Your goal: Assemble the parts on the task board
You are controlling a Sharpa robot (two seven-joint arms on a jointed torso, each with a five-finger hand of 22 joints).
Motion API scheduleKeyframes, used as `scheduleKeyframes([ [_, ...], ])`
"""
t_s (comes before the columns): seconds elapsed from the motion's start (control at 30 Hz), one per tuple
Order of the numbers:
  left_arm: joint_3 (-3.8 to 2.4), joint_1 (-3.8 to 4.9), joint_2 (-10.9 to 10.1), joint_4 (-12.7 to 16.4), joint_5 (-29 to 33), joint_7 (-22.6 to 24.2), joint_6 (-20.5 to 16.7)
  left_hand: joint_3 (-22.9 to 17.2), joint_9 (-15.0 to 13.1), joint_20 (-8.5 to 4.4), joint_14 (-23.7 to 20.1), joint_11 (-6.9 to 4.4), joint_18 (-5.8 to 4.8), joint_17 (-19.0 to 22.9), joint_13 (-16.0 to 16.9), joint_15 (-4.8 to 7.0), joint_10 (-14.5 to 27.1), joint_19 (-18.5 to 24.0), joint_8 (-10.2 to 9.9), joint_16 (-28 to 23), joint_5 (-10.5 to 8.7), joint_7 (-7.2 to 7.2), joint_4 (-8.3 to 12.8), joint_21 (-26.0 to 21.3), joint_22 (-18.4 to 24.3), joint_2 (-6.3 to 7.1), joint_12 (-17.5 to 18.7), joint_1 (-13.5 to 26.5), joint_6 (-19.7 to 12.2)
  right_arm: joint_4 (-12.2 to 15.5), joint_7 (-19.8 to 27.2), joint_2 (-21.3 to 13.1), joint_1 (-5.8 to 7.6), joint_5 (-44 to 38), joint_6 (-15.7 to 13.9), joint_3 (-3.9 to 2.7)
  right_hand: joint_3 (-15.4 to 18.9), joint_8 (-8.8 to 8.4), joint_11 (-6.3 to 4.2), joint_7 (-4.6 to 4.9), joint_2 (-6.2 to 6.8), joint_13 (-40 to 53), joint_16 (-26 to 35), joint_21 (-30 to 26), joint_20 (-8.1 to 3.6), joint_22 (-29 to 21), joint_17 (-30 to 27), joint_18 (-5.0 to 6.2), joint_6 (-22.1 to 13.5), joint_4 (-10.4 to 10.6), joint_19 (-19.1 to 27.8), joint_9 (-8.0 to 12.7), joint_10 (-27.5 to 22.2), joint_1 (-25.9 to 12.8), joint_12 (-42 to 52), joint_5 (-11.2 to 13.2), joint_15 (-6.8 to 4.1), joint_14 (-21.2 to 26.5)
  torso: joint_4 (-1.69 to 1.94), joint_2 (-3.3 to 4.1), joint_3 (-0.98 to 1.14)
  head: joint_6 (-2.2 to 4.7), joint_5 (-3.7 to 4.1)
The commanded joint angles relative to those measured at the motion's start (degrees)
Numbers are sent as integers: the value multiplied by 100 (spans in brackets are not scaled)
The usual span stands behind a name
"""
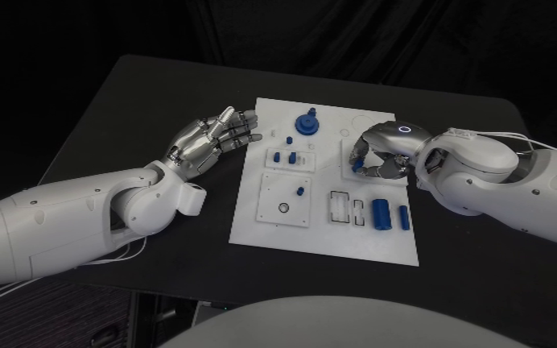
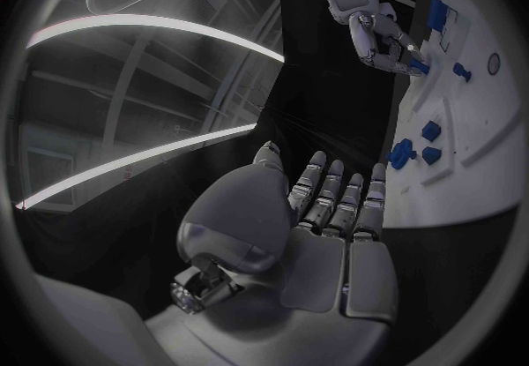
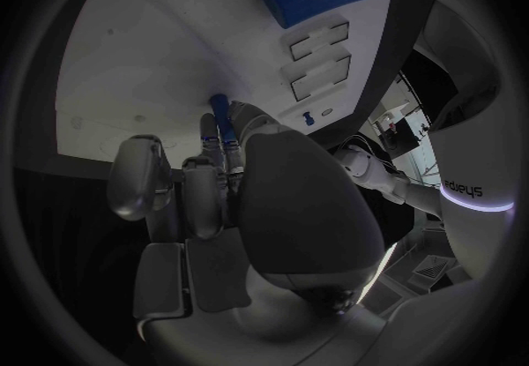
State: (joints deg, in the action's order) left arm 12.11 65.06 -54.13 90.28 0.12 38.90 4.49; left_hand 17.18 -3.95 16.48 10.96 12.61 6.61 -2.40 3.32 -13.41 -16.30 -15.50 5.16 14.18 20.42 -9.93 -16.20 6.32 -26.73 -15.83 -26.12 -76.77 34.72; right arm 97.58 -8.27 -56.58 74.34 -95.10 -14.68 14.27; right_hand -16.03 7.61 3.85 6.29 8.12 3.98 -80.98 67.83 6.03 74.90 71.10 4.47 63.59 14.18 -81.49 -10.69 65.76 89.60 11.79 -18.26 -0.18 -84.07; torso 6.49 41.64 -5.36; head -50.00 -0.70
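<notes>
The black surface (image 1: 128, 122) carries the white task board (image 1: 336, 239) at its middle, long side running from the near edge toward the far edge.

The left arm (image 1: 81, 215) comes in low over the near left part of the surface. Its left hand (image 1: 212, 142) hangs just off the board's left edge, fingers spread and straight, palm free, nothing in it; the left wrist view shows the same loose hand (image 2: 320, 225) beside the board's edge.

The right arm (image 1: 488, 175) reaches in over the board's right edge. The right hand (image 1: 381, 153) sits over the right half of the board, fingers curled downward. In the right wrist view its fingertips (image 3: 220, 141) pinch a small blue peg (image 3: 220, 108) above the board face.

Toward the far edge of the board stands a round blue knob part (image 1: 307, 123). Near the near right corner lie two blue cylinders (image 1: 382, 213), side by side, just beside two empty rectangular slots (image 1: 340, 206). On the left half, small blue blocks (image 1: 286, 157) rest in a raised plate, well apart from the right hand and near the left hand's fingertips. Below them a tiny blue pin (image 1: 301, 192) stands on a square plate (image 1: 286, 211).
</notes>
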Motion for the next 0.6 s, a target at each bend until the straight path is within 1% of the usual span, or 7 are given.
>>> scheduleKeyframes([
  [0.03, -3, -15, 7, 5, -4, 317, 108, -42, -10, 19, -24, 33, 43, -8, 4, -12, -22, 24, 26, 29, 45, -267, 2, 34, 9, -1, -33, -72, 41, -1, -19, -5, -13, -50, -299, -3, -29, 48, -9, 8, -30, 0, 12, 8, -40, 898, 9, 19, 58, -10, 8, -47, 57, 91, -31, 16, -34, -89, 2, 0, 0, 0, -4],
  [0.13, -3, -16, 6, 1, -4, 311, 112, -43, -10, 19, -23, 33, 43, -9, 4, -12, -22, 23, 27, 30, 49, -267, 2, 35, 9, -1, -33, -74, 41, 22, -21, -20, -13, -50, -377, -3, -77, 95, -36, 21, -57, -4, 21, 7, -66, 899, -1, 19, 138, -78, 8, -115, 173, 160, -73, 3, -60, -89, 2, -1, 1, 0, -10],
  [0.3, -3, -20, 3, -4, -4, 295, 122, -46, -11, 18, -26, 33, 42, -8, 5, -12, -23, 26, 28, 28, 62, -268, 1, 34, 14, -3, -36, -78, 45, 127, -27, -89, -11, -50, -537, -5, -100, 119, -48, 22, -56, -6, 37, -11, -79, 894, -24, 22, 178, -119, 15, -158, 249, 192, -104, 4, -71, -84, 1, 1, 0, 0, -13],
  [0.33, -3, -21, 3, -5, -4, 289, 121, -46, -11, 18, -26, 33, 42, -8, 5, -12, -23, 26, 28, 28, 62, -268, 1, 34, 14, -3, -36, -78, 45, 184, -36, -126, -5, -50, -580, -7, -134, 130, -58, 17, -59, -10, 39, -16, -89, 893, -22, 22, 197, -140, 18, -191, 303, 209, -137, 106, -82, -85, 1, 1, -1, 0, -16],
  [0.37, -3, -21, 3, -6, -4, 284, 120, -49, -10, 18, -26, 33, 42, -8, 5, -12, -24, 29, 28, 29, 71, -269, -1, 33, 20, -6, -37, -81, 39, 222, -42, -150, 4, -50, -600, -8, -194, 129, -61, 12, -60, -16, 40, -7, -97, 896, -20, 19, 198, -151, 15, -215, 334, 230, -179, 311, -92, -88, 1, 1, 0, 0, -19],
  [0.4, -3, -22, 3, -6, -4, 279, 118, -49, -10, 18, -26, 33, 42, -8, 5, -12, -24, 29, 28, 29, 71, -269, -1, 33, 20, -6, -37, -81, 39, 260, -51, -172, 20, -50, -613, -9, -252, 131, -67, 12, -57, -17, 39, 15, -103, 902, -12, 14, 208, -153, 5, -243, 373, 230, -220, 380, -93, -94, 1, 1, 0, 0, -25],
  [0.6, -3, -23, -6, -3, -4, 256, 112, -50, -11, 18, -27, 34, 42, -8, 5, -12, -24, 31, 30, 30, 76, -270, -4, 32, 23, -8, -36, -82, 48, 476, -115, -264, 197, -50, -615, -10, -304, 151, -81, 2, -33, -13, 28, 64, -111, 915, 12, 5, 249, -160, -18, -286, 443, 220, -257, 400, -102, -107, -6, 1, 4, 0, -55],
])
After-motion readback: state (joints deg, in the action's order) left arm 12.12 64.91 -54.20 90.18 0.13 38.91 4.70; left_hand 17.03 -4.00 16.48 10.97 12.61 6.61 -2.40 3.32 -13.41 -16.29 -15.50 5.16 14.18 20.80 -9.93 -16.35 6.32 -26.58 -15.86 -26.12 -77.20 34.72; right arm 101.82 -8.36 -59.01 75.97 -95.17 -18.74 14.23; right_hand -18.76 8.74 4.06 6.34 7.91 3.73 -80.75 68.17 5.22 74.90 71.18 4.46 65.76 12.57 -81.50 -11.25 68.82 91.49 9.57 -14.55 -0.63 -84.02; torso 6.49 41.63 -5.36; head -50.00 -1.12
